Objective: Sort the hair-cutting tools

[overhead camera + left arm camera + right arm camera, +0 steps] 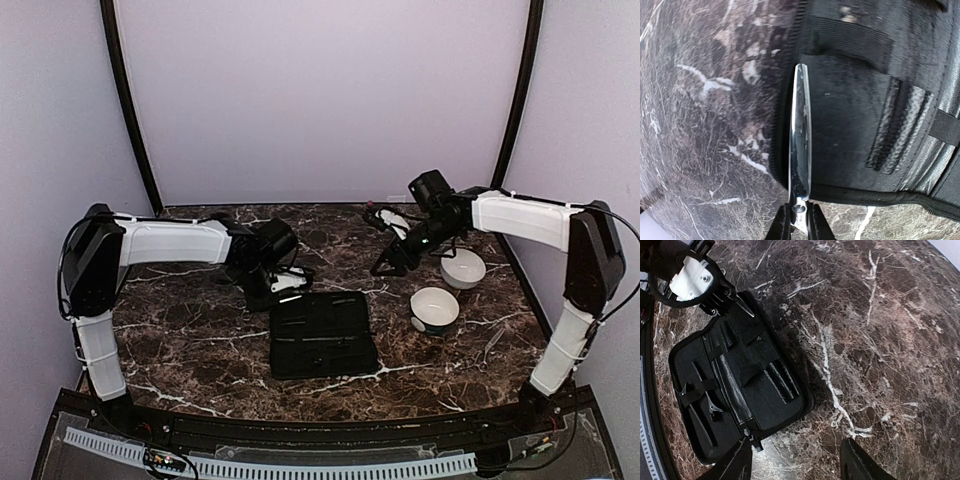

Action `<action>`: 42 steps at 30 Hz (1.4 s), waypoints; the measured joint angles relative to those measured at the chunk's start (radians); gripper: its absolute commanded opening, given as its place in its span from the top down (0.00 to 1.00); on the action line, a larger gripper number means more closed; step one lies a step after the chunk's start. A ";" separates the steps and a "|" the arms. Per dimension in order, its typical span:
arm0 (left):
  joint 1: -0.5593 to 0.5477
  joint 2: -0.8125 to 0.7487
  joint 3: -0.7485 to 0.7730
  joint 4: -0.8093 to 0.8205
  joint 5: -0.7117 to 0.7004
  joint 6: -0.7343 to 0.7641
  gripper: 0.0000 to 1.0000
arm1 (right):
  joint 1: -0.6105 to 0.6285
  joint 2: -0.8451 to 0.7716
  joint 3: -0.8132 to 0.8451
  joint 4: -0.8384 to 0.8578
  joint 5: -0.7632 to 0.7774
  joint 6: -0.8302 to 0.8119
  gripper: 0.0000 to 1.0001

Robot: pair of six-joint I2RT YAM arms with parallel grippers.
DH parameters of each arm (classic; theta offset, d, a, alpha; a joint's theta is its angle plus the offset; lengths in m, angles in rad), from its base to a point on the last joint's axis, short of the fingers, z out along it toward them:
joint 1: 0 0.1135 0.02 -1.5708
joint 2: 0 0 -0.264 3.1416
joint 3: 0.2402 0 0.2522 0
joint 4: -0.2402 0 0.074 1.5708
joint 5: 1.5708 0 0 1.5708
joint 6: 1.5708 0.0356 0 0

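My left gripper (799,221) is shut on a pair of thin silvery scissors (801,140) near the pivot screw, blades closed and pointing away over the edge of the open black zip case (875,125). In the top view it (287,285) sits at the case's (322,333) far left corner. The right wrist view shows it (722,299) with the blade (746,308) sticking out. Slim dark tools (704,407) lie strapped inside the case (765,400). My right gripper (796,465) is open and empty, raised above the table right of the case (385,264).
Two round white bowls stand at the right, one farther back (463,268) and one nearer (434,309). The dark marble table (200,340) ends at a black front edge. Walls enclose the back and sides.
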 measured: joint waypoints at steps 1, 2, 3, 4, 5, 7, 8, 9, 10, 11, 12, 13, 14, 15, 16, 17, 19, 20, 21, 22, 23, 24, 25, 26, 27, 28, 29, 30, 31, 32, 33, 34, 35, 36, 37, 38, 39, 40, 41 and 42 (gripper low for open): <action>-0.006 0.002 0.000 -0.002 -0.005 0.004 1.00 | 0.019 0.023 0.021 -0.007 0.008 0.000 0.40; -0.011 0.002 0.000 -0.004 -0.010 0.008 1.00 | 0.039 0.047 0.046 -0.018 0.021 0.004 0.39; -0.017 0.002 0.000 -0.005 -0.015 0.011 1.00 | 0.052 0.067 0.062 -0.024 0.028 0.006 0.39; -0.021 0.002 0.000 -0.005 -0.019 0.013 1.00 | 0.066 0.088 0.079 -0.035 0.035 0.007 0.39; -0.026 0.002 -0.001 -0.005 -0.021 0.014 1.00 | 0.077 0.111 0.095 -0.047 0.042 0.009 0.39; -0.035 0.002 -0.002 -0.005 -0.027 0.017 1.00 | 0.095 0.161 0.137 -0.076 0.052 0.013 0.39; -0.039 0.002 -0.003 -0.005 -0.030 0.017 1.00 | 0.100 0.184 0.156 -0.087 0.053 0.014 0.39; -0.042 0.002 -0.004 -0.005 -0.035 0.017 1.00 | 0.103 0.213 0.181 -0.100 0.058 0.015 0.39; -0.046 0.002 -0.006 -0.005 -0.039 0.017 1.00 | 0.107 0.239 0.203 -0.110 0.065 0.016 0.39; -0.049 0.002 -0.008 -0.005 -0.040 0.017 1.00 | 0.108 0.256 0.217 -0.114 0.072 0.016 0.39; -0.052 0.001 -0.012 -0.005 -0.043 0.017 1.00 | 0.112 0.280 0.238 -0.124 0.082 0.018 0.39; -0.055 0.001 -0.018 -0.005 -0.044 0.017 1.00 | 0.113 0.299 0.254 -0.129 0.094 0.018 0.39; -0.060 0.001 -0.026 -0.005 -0.047 0.017 1.00 | 0.113 0.316 0.270 -0.137 0.103 0.018 0.40; -0.064 0.000 -0.034 -0.005 -0.048 0.017 1.00 | 0.114 0.333 0.287 -0.144 0.112 0.018 0.40; -0.067 0.000 -0.042 -0.005 -0.050 0.017 1.00 | 0.116 0.357 0.311 -0.153 0.122 0.018 0.40; -0.070 0.000 -0.049 -0.005 -0.054 0.017 1.00 | 0.117 0.376 0.331 -0.163 0.123 0.017 0.40; -0.074 0.000 -0.059 -0.005 -0.065 0.017 1.00 | 0.122 0.409 0.363 -0.174 0.118 0.012 0.40; -0.076 0.000 -0.060 -0.005 -0.069 0.017 1.00 | 0.125 0.423 0.375 -0.177 0.114 0.010 0.41; -0.079 0.000 -0.060 -0.005 -0.071 0.017 1.00 | 0.129 0.436 0.382 -0.182 0.111 0.008 0.42; -0.081 0.000 -0.060 -0.004 -0.073 0.017 1.00 | 0.132 0.442 0.386 -0.186 0.109 0.006 0.43; -0.083 0.000 -0.060 -0.003 -0.076 0.017 1.00 | 0.138 0.451 0.391 -0.193 0.107 0.006 0.43; -0.085 0.000 -0.060 -0.002 -0.080 0.017 1.00 | 0.145 0.459 0.397 -0.197 0.104 0.005 0.44; -0.088 0.000 -0.060 0.000 -0.084 0.017 1.00 | 0.151 0.467 0.402 -0.202 0.101 0.003 0.44; -0.090 0.000 -0.060 0.001 -0.089 0.018 1.00 | 0.158 0.473 0.406 -0.207 0.100 0.002 0.44; -0.093 0.001 -0.059 0.003 -0.093 0.018 1.00 | 0.165 0.477 0.407 -0.211 0.099 0.001 0.43; -0.095 0.003 -0.058 0.004 -0.097 0.018 1.00 | 0.171 0.479 0.407 -0.217 0.098 -0.001 0.42; -0.098 0.007 -0.053 0.003 -0.100 0.018 1.00 | 0.174 0.479 0.407 -0.217 0.102 -0.002 0.41; -0.101 0.015 -0.045 0.004 -0.104 0.018 1.00 | 0.175 0.479 0.407 -0.219 0.100 -0.002 0.40; -0.103 0.023 -0.039 0.007 -0.108 0.018 1.00 | 0.175 0.478 0.407 -0.221 0.098 -0.002 0.40; -0.107 0.029 -0.032 0.011 -0.111 0.020 1.00 | 0.174 0.478 0.405 -0.220 0.096 -0.002 0.39; -0.110 0.036 -0.025 0.016 -0.113 0.021 1.00 | 0.174 0.475 0.399 -0.217 0.096 -0.001 0.39; -0.113 0.043 -0.017 0.019 -0.115 0.023 1.00 | 0.173 0.469 0.392 -0.217 0.097 0.001 0.39; -0.116 0.052 -0.005 0.020 -0.119 0.025 1.00 | 0.172 0.462 0.385 -0.217 0.098 0.002 0.39; -0.118 0.058 0.004 0.022 -0.122 0.026 1.00 | 0.171 0.455 0.379 -0.217 0.101 0.005 0.39; -0.118 0.064 0.013 0.027 -0.127 0.026 1.00 | 0.167 0.449 0.376 -0.218 0.106 0.008 0.40; -0.119 0.070 0.024 0.036 -0.133 0.026 1.00 | 0.166 0.444 0.375 -0.219 0.114 0.011 0.39; -0.119 0.070 0.024 0.037 -0.134 0.026 1.00 | 0.164 0.439 0.375 -0.218 0.119 0.011 0.39; -0.119 0.072 0.027 0.042 -0.136 0.026 1.00 | 0.162 0.436 0.375 -0.219 0.124 0.013 0.39; -0.119 0.073 0.027 0.045 -0.137 0.026 1.00 | 0.159 0.434 0.373 -0.219 0.126 0.014 0.38; -0.119 0.073 0.027 0.047 -0.136 0.026 1.00 | 0.156 0.424 0.360 -0.217 0.132 0.015 0.36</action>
